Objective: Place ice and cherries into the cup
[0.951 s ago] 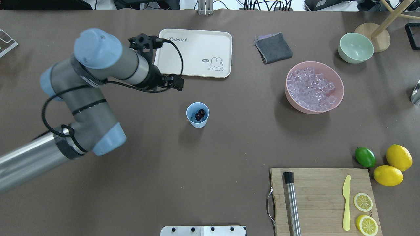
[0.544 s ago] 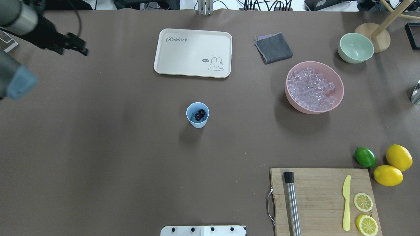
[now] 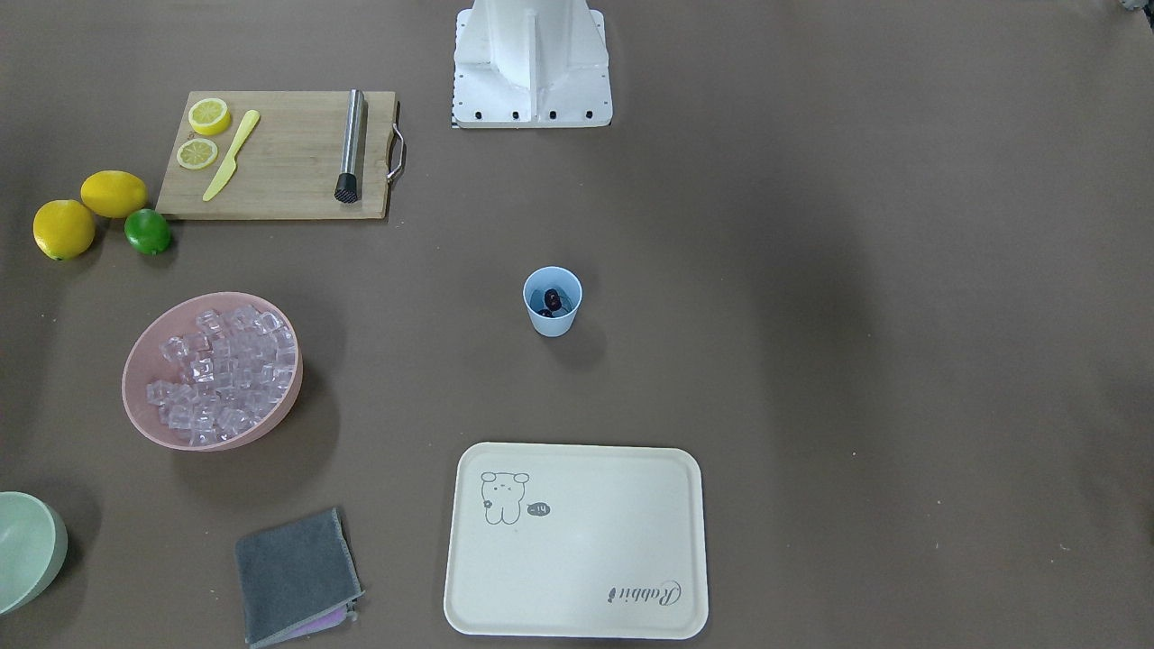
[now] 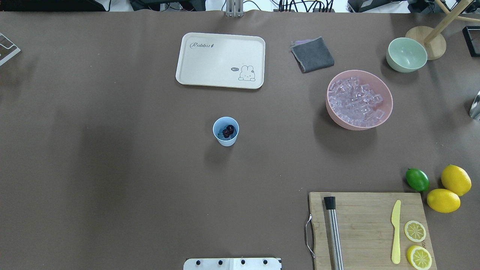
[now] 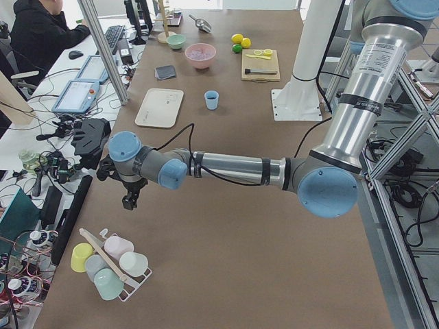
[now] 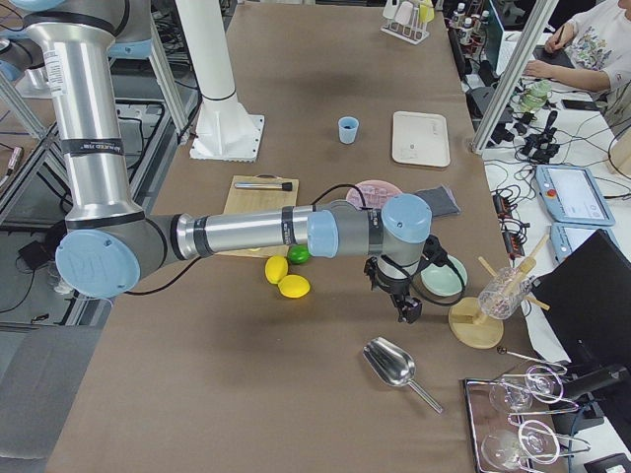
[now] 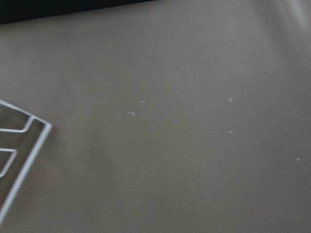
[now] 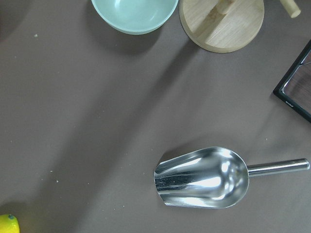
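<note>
Cherries (image 4: 228,131) sit in the cup (image 4: 226,142), ice (image 4: 354,100) piled well off the cup's right; left gripper (image 5: 129,200), right gripper (image 6: 406,309): open or closed, can't tell.

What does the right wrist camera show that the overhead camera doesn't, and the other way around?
Only the right wrist view shows the whole metal scoop, handle included; overhead catches just a sliver at its edge. Only overhead shows the cup with the cherries inside, the pink bowl of ice, and the tray. Both show the pale green bowl and the round wooden base.
</note>
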Available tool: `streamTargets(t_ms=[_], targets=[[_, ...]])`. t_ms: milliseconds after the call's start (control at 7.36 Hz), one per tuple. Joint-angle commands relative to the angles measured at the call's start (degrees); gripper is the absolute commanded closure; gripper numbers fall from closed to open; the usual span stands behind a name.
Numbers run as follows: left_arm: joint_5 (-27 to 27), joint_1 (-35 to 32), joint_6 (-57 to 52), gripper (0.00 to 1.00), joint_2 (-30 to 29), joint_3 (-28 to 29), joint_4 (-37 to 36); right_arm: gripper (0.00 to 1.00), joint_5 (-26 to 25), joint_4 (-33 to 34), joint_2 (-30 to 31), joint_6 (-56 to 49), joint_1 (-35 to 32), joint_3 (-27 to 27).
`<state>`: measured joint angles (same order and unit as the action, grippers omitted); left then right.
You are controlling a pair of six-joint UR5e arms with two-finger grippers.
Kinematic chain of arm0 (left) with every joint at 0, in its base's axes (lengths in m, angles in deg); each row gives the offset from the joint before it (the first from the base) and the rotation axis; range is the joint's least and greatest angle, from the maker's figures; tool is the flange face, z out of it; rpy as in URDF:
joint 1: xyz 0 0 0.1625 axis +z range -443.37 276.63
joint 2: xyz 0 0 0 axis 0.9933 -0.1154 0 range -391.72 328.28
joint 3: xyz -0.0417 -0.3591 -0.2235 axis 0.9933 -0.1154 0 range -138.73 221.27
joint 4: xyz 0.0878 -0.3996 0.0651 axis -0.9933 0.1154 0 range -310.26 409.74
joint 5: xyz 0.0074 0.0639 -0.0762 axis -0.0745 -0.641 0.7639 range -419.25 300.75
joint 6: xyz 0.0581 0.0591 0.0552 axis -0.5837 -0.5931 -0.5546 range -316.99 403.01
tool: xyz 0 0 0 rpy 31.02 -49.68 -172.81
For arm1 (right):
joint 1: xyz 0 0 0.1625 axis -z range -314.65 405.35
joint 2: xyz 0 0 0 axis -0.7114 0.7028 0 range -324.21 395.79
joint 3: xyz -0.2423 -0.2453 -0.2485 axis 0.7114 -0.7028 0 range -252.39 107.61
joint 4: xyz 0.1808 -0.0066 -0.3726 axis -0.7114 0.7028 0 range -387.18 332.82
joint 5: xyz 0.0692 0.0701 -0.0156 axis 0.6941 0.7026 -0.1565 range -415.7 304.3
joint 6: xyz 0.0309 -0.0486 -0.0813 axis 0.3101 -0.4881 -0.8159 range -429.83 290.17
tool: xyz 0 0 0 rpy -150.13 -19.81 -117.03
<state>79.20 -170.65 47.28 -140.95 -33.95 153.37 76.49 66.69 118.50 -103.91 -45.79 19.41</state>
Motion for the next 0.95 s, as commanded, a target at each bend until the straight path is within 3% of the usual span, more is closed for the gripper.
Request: streamTargets(t_ms=[0,136,408,679,815], targets=[[-4.0,-1.8,-3.8,0.02,-1.3,-2.1,-7.9,0.01,0.0,0.0,-0.3,0.1,0.3,-0.1],[-7.9,-1.4,-5.0,0.02,-1.7,-3.7,-10.5,0.01,-0.1,-0.1,-0.4,0.0,0.3,0.0],[-10.5,-0.8,-6.0,0.02,-3.5,-3.2,-14.9,0.01,-0.2,-0.1,-0.4,0.1,0.3,0.5],[-4.1,-1.7,-5.9,0.02,-3.5,-3.1,-16.9,0.01,-0.4,-0.1,-1.0,0.2,1.0,-0.3],[-3.9,-2.1,-6.4,0.02,-3.3,-3.7,-16.3,0.01,-0.3,-0.1,-0.9,0.3,1.0,0.2]])
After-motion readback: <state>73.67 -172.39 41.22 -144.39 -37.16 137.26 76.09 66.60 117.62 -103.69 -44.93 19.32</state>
